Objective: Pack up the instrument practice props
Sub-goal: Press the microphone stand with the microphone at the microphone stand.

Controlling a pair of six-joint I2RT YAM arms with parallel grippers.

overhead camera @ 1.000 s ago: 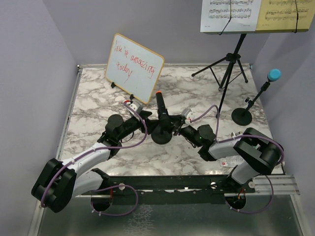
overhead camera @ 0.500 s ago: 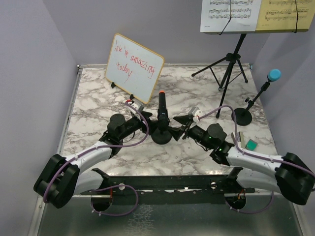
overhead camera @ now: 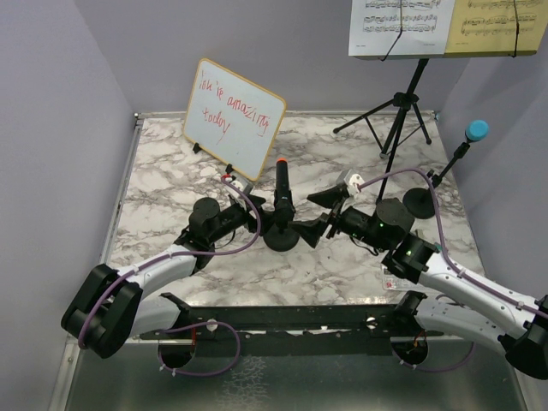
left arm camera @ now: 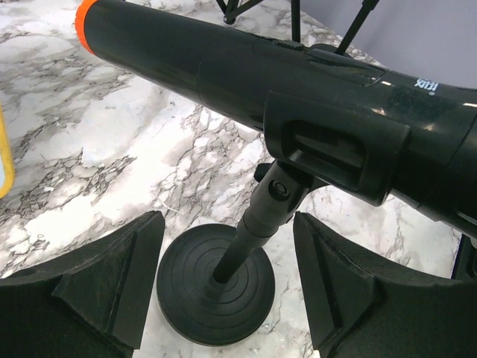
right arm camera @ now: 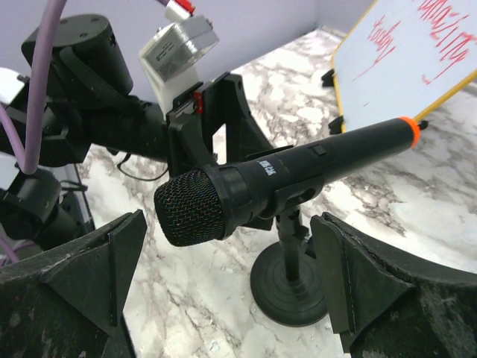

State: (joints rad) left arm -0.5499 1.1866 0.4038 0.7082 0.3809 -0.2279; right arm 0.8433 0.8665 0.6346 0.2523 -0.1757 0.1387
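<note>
A black microphone (overhead camera: 282, 190) with an orange end rests tilted in a small round-based mic holder (overhead camera: 281, 237) at mid-table. My left gripper (overhead camera: 259, 224) is open just left of it. In the left wrist view the left gripper (left arm camera: 227, 287) straddles the holder's base (left arm camera: 212, 291) without touching, and the microphone (left arm camera: 261, 67) lies overhead. My right gripper (overhead camera: 323, 216) stands wide open on the right side. Its wrist view shows the mesh head (right arm camera: 197, 209) and holder base (right arm camera: 291, 287) between the spread fingers (right arm camera: 350, 276). A blue microphone (overhead camera: 476, 130), white sheet music (overhead camera: 401, 24) and yellow sheet music (overhead camera: 501, 26) are at the back right.
The black tripod music desk (overhead camera: 402, 111) stands at the back right and carries the sheets. The blue microphone's round base (overhead camera: 420, 202) sits by the right wall. A wood-framed whiteboard (overhead camera: 233, 116) with red writing leans at the back left. Purple walls close in both sides.
My right gripper's jaws have spread wide and drawn back a little from the holder, while that arm stretched out to the right. The left arm has hardly moved.
</note>
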